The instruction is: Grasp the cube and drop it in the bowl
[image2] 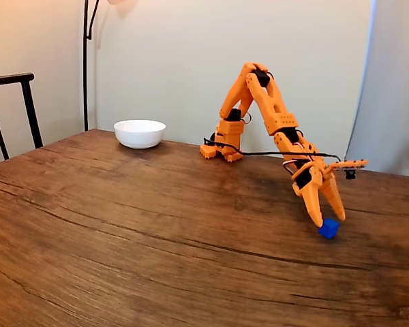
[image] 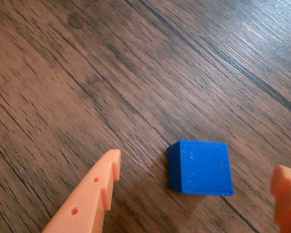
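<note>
Wide-open gripper point(image: 196, 187) around the cube point(image: 201, 167), holding nothing; bowl point(image2: 140, 133) well apart across the table point(image2: 123, 238).

The arm point(image2: 273, 112) is orange plastic throughout, built of blocky printed segments with dark motor housings showing at the joints. A thin black cable point(image2: 259, 152) runs along it from the base. The base point(image2: 221, 144) is a squat orange block. The claw point(image2: 326, 219) has two long tapering orange fingers; in the wrist view one finger point(image: 89, 196) shows small round holes and stepped notches along its edge. A small dark camera unit point(image2: 350, 174) sits on an orange bracket beside the wrist.
</note>
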### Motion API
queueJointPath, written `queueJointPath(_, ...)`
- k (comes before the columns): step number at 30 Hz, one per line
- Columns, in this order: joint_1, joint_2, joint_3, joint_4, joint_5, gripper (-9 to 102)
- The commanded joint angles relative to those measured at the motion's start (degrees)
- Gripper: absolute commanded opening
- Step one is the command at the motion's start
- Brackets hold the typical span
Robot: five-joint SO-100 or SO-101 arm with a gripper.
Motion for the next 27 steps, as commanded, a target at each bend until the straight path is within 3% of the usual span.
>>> queueJointPath(1, 0.1, 0.1, -3.0, -1.1, -0.4, 44)
queueJointPath(18, 0.5, -4.9, -4.1, -1.1, -5.1, 42)
queueJointPath(27, 1.7, -4.9, -4.1, -1.1, -5.1, 26)
